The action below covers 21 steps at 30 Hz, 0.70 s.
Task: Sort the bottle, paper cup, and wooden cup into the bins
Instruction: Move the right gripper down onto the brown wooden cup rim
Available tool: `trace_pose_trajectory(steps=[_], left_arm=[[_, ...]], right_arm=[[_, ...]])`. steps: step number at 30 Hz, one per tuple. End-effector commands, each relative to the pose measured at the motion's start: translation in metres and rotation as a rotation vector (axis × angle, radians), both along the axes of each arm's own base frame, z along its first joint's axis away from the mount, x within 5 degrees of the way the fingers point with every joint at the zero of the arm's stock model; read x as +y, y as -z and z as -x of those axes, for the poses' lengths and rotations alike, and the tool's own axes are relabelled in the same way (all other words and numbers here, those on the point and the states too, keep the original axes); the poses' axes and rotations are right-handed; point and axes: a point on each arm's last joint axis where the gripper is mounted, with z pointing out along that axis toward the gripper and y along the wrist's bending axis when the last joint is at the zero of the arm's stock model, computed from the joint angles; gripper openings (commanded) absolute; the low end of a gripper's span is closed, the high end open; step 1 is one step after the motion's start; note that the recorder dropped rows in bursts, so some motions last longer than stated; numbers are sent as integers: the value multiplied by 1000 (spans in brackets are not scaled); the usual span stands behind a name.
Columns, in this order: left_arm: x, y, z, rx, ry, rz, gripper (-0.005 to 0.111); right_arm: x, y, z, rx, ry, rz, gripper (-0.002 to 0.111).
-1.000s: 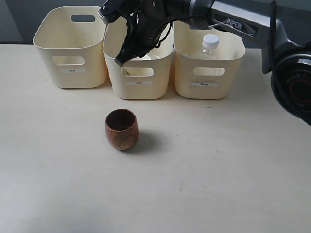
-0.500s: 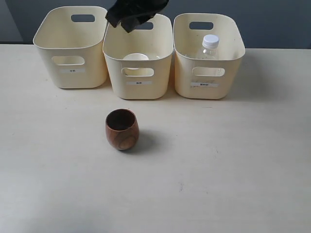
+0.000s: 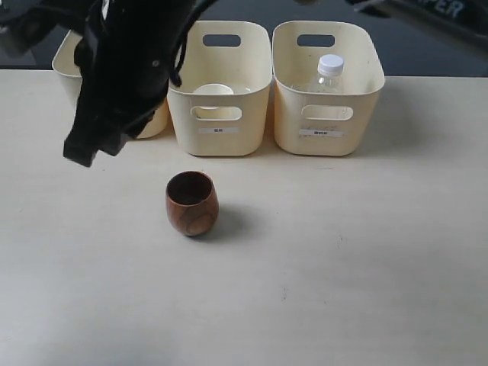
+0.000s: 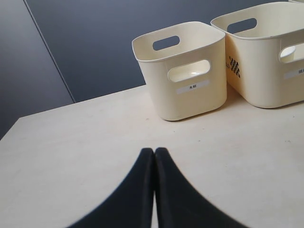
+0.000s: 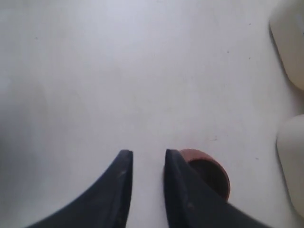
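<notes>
The dark brown wooden cup (image 3: 191, 203) stands upright on the table in front of the middle bin (image 3: 221, 139). The white paper cup (image 3: 213, 91) sits inside that bin. In the right bin (image 3: 328, 142) stands the clear bottle (image 3: 329, 70), white cap up. My right gripper (image 3: 85, 149) hangs blurred over the table, left of the wooden cup, and its arm covers most of the left bin (image 3: 155, 122). The right gripper (image 5: 148, 154) is open and empty, with the wooden cup (image 5: 211, 172) just outside one finger. My left gripper (image 4: 154, 151) is shut and empty, low over the table.
The left wrist view shows the left bin (image 4: 183, 71) and the middle bin (image 4: 266, 52) against a dark wall. Two cream bin edges (image 5: 290, 42) show at the side of the right wrist view. Bare table (image 3: 343, 267) stretches in front of the bins.
The right arm has swung from above the middle bin to the left and down, and now hangs in front of the left bin. The paper cup stays in the middle bin. The wooden cup has not moved.
</notes>
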Motion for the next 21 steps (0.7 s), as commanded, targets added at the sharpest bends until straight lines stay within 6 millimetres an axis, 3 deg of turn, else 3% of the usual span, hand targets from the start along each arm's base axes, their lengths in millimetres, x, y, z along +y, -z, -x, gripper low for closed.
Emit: trace_pose_trajectory(steps=[1, 12, 17, 21], left_arm=[[0, 0, 0, -10, -3, 0, 0], [0, 0, 0, -10, -3, 0, 0], [0, 0, 0, -10, -3, 0, 0], [0, 0, 0, -10, -3, 0, 0]], right_arm=[[6, 21, -4, -41, -5, 96, 25], [17, 67, -15, 11, 1, 183, 26], [18, 80, -18, 14, 8, 216, 56], [17, 81, -20, 3, 28, 228, 57]])
